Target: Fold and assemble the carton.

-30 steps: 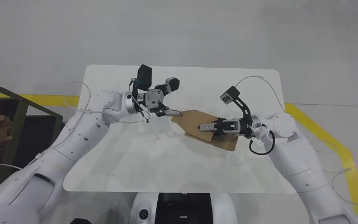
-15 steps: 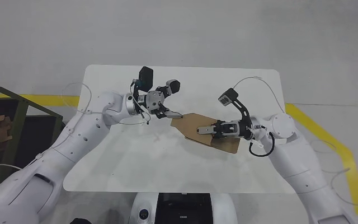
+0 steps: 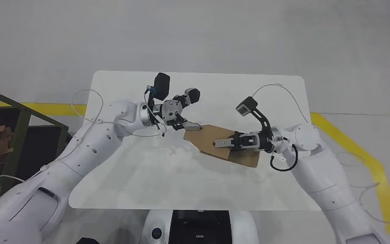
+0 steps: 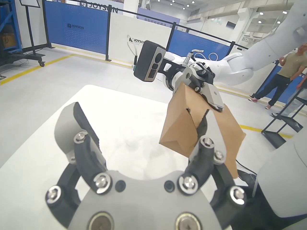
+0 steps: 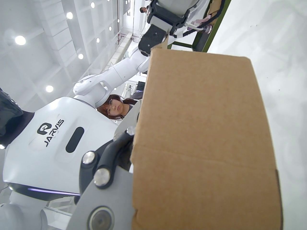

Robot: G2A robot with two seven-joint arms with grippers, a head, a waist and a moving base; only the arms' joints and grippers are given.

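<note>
A flat brown carton [image 3: 234, 146] hangs above the middle of the white table [image 3: 122, 177]. My right gripper [image 3: 218, 143] is shut on it from the right side, with one finger [image 5: 127, 125] showing along the carton's [image 5: 203, 132] edge. My left gripper [image 3: 190, 111] is open at the carton's left end. In the left wrist view one of that gripper's [image 4: 141, 123] fingers [image 4: 206, 125] sits at the split between the carton's [image 4: 180, 125] end flaps, and the other finger stands clear. The right gripper [image 4: 212, 96] clamps the carton's right end.
A green-framed rack [image 3: 18, 128] with cardboard stands off the table's left side. A yellow floor line [image 3: 341, 131] runs past the right edge. The table surface in front of and behind the carton is bare.
My left gripper has moved right, up to the carton's left end. The right gripper has shifted the carton slightly left and toward the front.
</note>
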